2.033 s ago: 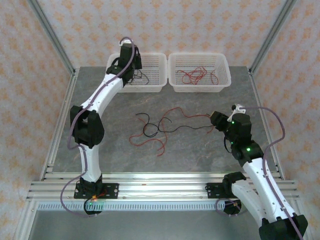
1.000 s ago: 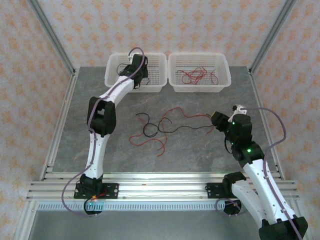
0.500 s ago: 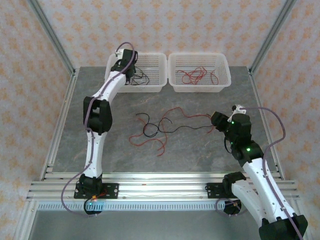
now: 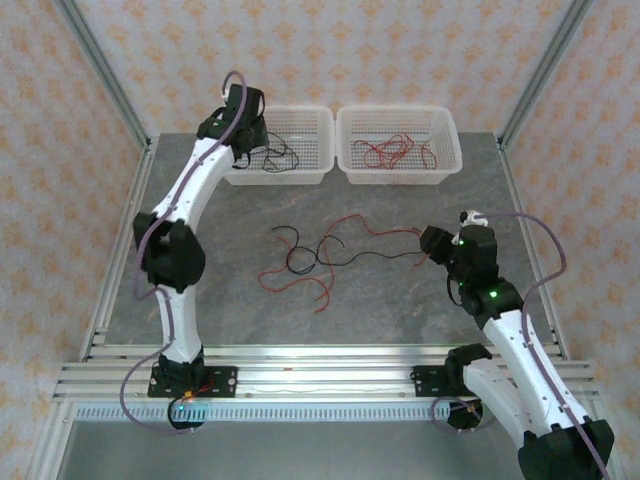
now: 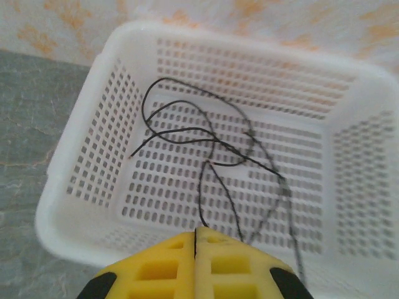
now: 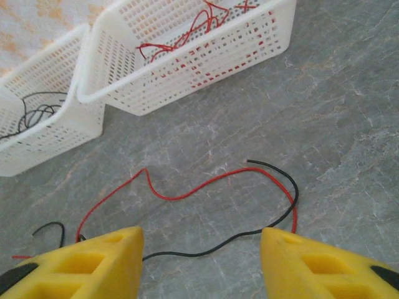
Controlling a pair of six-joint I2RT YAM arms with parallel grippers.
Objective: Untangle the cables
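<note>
While the left jaws pinch a black cable point(image 5: 201, 193) over a basket point(image 5: 81, 156), the right jaws gape above loose cables point(image 6: 206, 185).

We reach our left arm point(image 4: 196, 188) far forward, its left gripper point(image 5: 196, 240) pinched on a black wire point(image 5: 200, 193), our right gripper point(image 6: 202, 249) raised, half open.

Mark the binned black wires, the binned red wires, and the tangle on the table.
black wires point(image 4: 277, 157): top external view, middle of the bundle.
red wires point(image 4: 392, 150): top external view, middle of the bundle.
tangle point(image 4: 320, 251): top external view, where red and black strands cross.
</note>
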